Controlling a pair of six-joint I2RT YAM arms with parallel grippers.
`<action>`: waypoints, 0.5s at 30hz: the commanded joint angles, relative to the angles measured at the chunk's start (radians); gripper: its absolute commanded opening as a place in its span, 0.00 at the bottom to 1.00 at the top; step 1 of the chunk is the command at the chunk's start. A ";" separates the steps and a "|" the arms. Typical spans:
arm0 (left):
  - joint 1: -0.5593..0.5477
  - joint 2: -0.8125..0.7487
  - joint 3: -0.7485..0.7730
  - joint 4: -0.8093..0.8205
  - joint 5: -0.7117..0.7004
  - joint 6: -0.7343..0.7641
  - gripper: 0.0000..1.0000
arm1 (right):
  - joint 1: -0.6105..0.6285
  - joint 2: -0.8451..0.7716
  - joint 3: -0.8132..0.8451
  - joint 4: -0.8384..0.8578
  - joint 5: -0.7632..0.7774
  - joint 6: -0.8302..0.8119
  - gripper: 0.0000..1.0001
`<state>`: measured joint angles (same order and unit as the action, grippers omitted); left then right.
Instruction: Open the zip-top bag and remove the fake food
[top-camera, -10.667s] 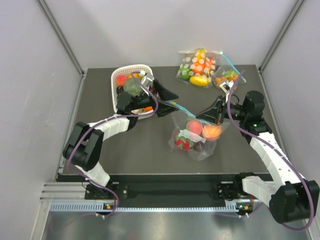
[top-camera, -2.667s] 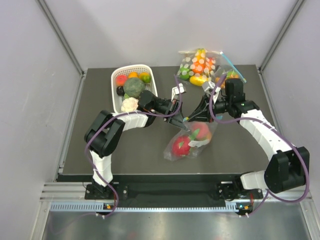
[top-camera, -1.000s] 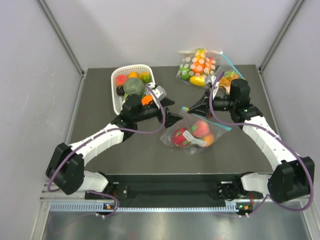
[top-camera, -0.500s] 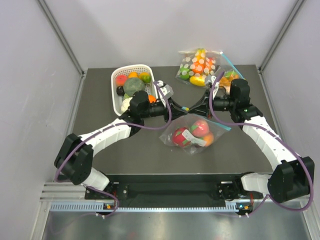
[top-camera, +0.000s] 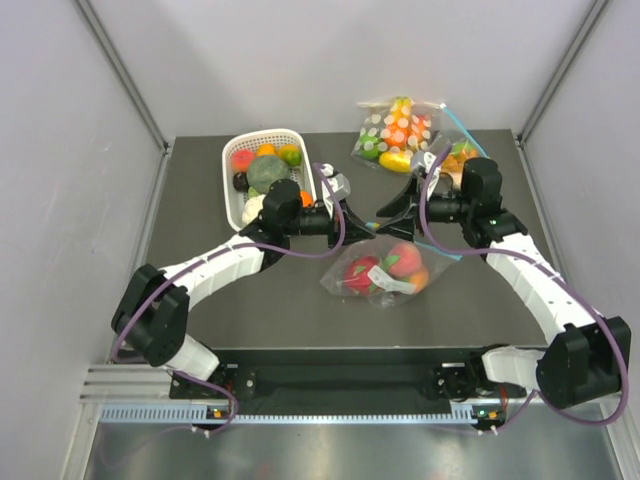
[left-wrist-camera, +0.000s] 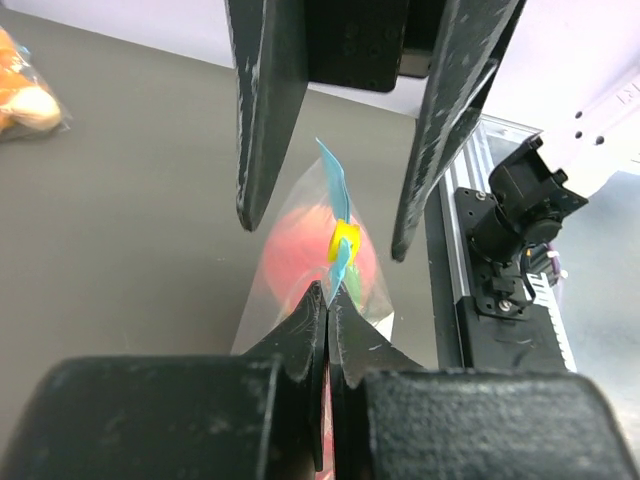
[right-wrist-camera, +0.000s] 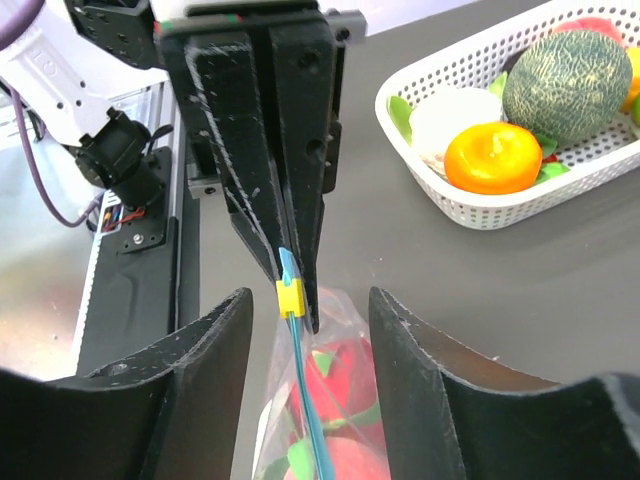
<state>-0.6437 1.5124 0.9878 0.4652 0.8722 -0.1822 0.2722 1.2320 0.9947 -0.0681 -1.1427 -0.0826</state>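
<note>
The zip-top bag (top-camera: 340, 286) lies mid-table with its teal zip strip (right-wrist-camera: 304, 395) lifted at one end. Through the clear plastic shows the fake food (top-camera: 360, 274): a red strawberry and a pink-orange fruit (top-camera: 404, 259), one with a white tag. My left gripper (top-camera: 361, 226) is shut on the bag's edge (left-wrist-camera: 327, 292) just behind the yellow slider (left-wrist-camera: 345, 240). My right gripper (right-wrist-camera: 310, 345) faces it, open, its fingers (left-wrist-camera: 262, 120) standing on either side of the strip and slider (right-wrist-camera: 290, 297) without touching them.
A white basket (top-camera: 262, 134) of toy vegetables and fruit stands at the back left, close behind my left arm. A polka-dot bag (top-camera: 395, 130) and a small bag of orange pieces (top-camera: 458, 155) lie at the back right.
My left gripper has swung right to the bag's lifted zip end and shut on it. My right gripper, shut on the strip before, has opened. The bag has shifted slightly.
</note>
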 joint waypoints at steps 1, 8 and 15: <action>-0.002 0.002 0.043 -0.005 0.048 0.003 0.00 | 0.007 -0.051 0.002 0.048 -0.037 -0.039 0.50; -0.008 0.003 0.066 -0.037 0.053 0.013 0.00 | 0.019 -0.046 -0.001 0.045 -0.075 -0.058 0.45; -0.017 0.011 0.077 -0.043 0.056 0.015 0.00 | 0.041 -0.022 0.027 -0.029 -0.078 -0.114 0.40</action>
<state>-0.6533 1.5150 1.0195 0.4023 0.9012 -0.1810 0.2932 1.2057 0.9947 -0.0902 -1.1839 -0.1471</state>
